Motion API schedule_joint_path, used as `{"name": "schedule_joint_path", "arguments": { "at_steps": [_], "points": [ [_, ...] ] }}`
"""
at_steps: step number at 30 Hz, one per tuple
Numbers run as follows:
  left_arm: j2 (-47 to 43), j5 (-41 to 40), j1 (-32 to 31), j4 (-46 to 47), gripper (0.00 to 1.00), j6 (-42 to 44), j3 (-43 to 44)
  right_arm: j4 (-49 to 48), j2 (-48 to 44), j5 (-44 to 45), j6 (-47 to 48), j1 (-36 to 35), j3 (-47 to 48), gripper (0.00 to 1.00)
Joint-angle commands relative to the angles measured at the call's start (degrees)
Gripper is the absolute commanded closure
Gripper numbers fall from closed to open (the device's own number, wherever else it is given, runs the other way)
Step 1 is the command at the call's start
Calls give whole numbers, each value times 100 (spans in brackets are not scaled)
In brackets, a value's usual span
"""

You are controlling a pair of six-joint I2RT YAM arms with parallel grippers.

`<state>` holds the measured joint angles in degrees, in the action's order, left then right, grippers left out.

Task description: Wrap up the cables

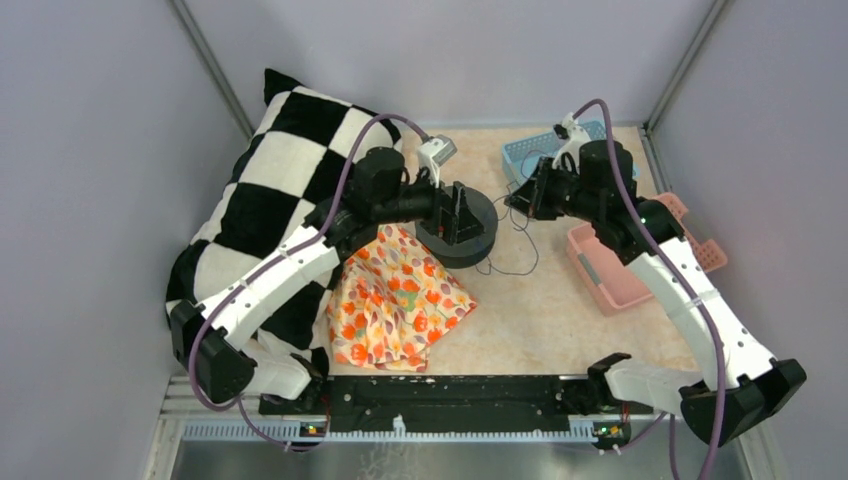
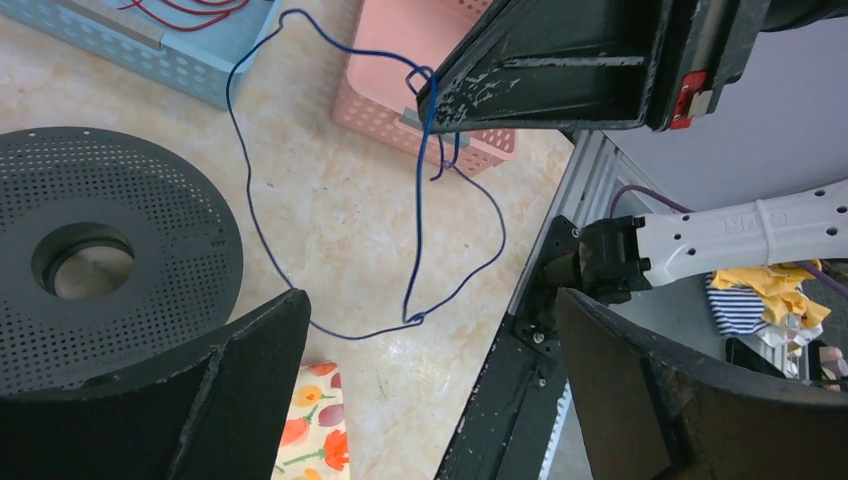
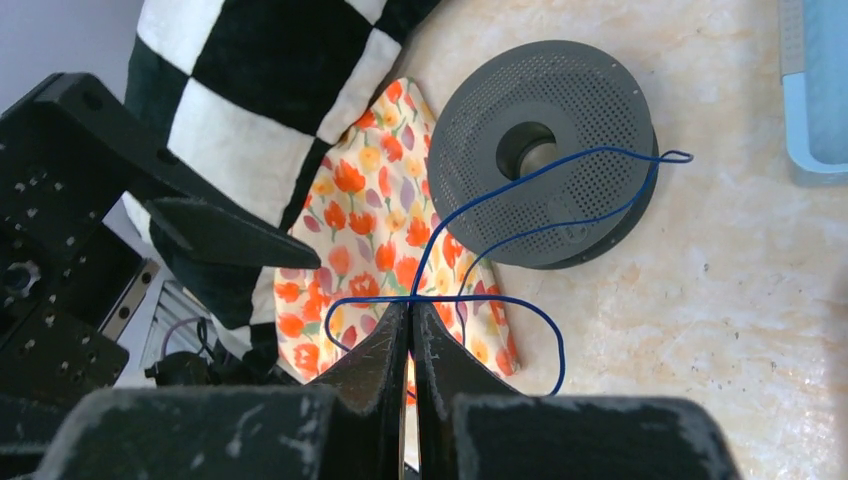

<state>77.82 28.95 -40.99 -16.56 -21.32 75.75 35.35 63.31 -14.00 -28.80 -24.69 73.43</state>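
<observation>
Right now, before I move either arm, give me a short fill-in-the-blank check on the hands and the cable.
1. The right hand is shut on the thin blue ____.
2. The left hand stands ____ and holds nothing.
3. The floral cloth lies between the checkered pillow and the grey ____.
Missing words: cable; open; spool.

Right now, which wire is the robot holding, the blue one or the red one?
The blue wire: it is pinched in the shut right tool. The red wires just lie in the light blue basket, with nothing touching them.
</observation>
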Motion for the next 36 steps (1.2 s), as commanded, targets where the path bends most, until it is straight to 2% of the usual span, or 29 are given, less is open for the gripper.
{"name": "schedule_joint_path", "arguments": {
  "at_steps": [1,7,15,19,22,28,36],
  "points": [
    [23,-146,-31,170,2,18,236,-224,144,223,-67,-101,443,100],
    [-26,183,-69,1044,2,-385,-179,-607,234,-147,-309,-124,314,100],
    [245,-271,-93,1191,7,-249,-149,-614,246,-276,-306,-153,364,100],
    [366,-345,-93,1313,25,-223,-122,-565,195,-308,-289,-159,359,100],
    [507,-311,-93,1347,43,-264,-58,-503,150,-291,-293,-157,343,100],
    [537,-355,-93,1394,99,-381,-16,-389,-58,-204,-327,-159,76,100],
    [64,-1159,-54,866,100,-219,282,12,-289,274,-225,-159,-276,100]
  ]
}}
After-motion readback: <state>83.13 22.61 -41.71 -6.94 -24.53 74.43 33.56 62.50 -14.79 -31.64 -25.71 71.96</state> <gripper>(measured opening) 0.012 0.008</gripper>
